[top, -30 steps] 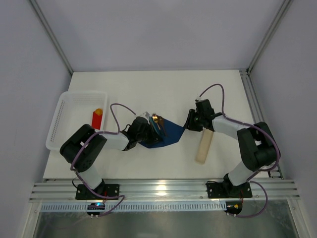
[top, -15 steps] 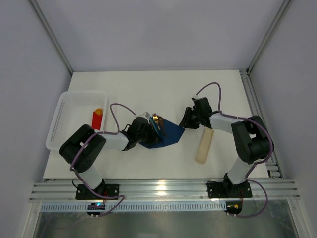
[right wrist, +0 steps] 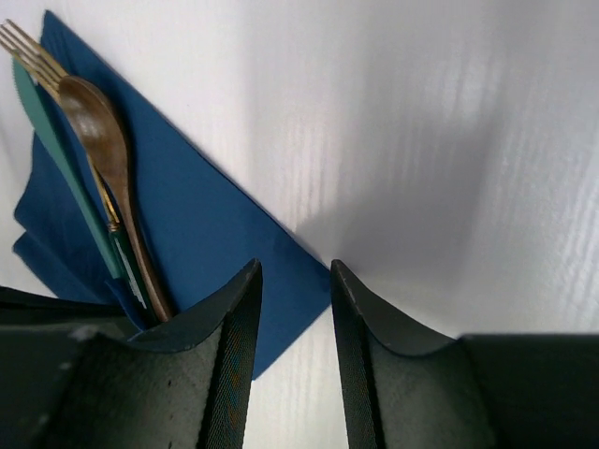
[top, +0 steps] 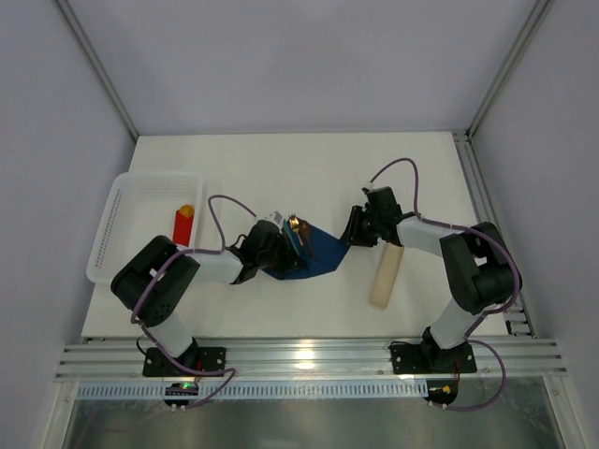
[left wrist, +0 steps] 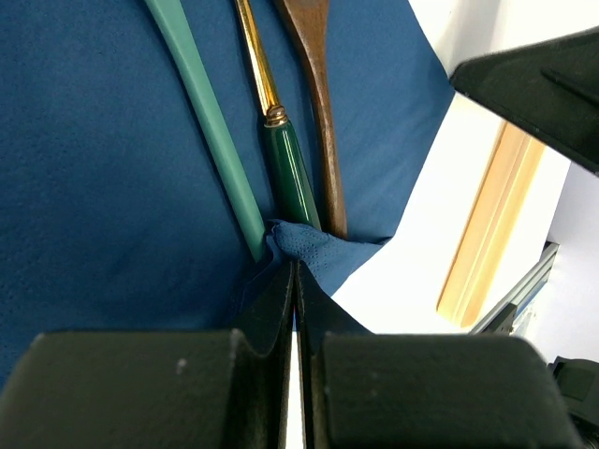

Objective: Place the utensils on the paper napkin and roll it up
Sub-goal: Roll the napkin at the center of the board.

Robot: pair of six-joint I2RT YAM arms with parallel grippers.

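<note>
Navy paper napkin (left wrist: 94, 187) on counter (right wrist: 449, 140), utensils (left wrist: 292, 178) lying along it, left gripper (left wrist: 292, 273) jaws pinching napkin's folded corner, right gripper (right wrist: 292, 281) jaws narrowly apart over napkin's edge

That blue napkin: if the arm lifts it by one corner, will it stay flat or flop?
Likely flop: the paper napkin puckers into soft folds where the left jaws pinch it. It looks thin and light, so a push would probably wrinkle it rather than slide it. The spoon and fork lying on it might slip off if it sags.
</note>
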